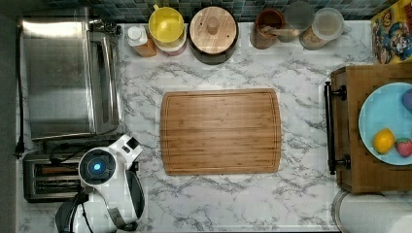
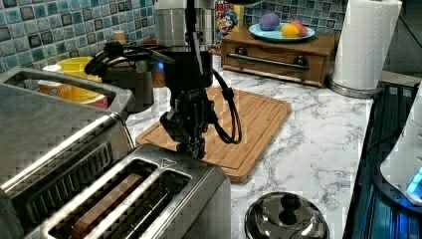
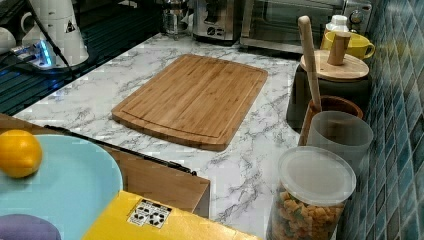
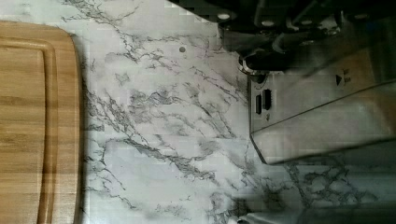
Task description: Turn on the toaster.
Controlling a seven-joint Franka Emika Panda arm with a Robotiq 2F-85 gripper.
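Observation:
The toaster (image 1: 46,177) is a small steel box with two long slots, standing at the top view's lower left with the white arm over its right end. In the left view the toaster (image 2: 149,199) fills the near corner, and my gripper (image 2: 193,148) hangs just past its far end, level with its top edge, fingers together and holding nothing. The wrist view looks down on the toaster's steel end (image 4: 322,107), where a round black knob (image 4: 254,65) sits close under the dark gripper body. No lever can be made out there.
A large steel toaster oven (image 1: 68,77) stands right behind the toaster. A wooden cutting board (image 1: 221,131) lies mid-counter, with jars and a yellow mug (image 1: 166,24) along the back wall. A steel pot lid (image 2: 286,219) sits beside the toaster, a paper towel roll (image 2: 363,45) farther off.

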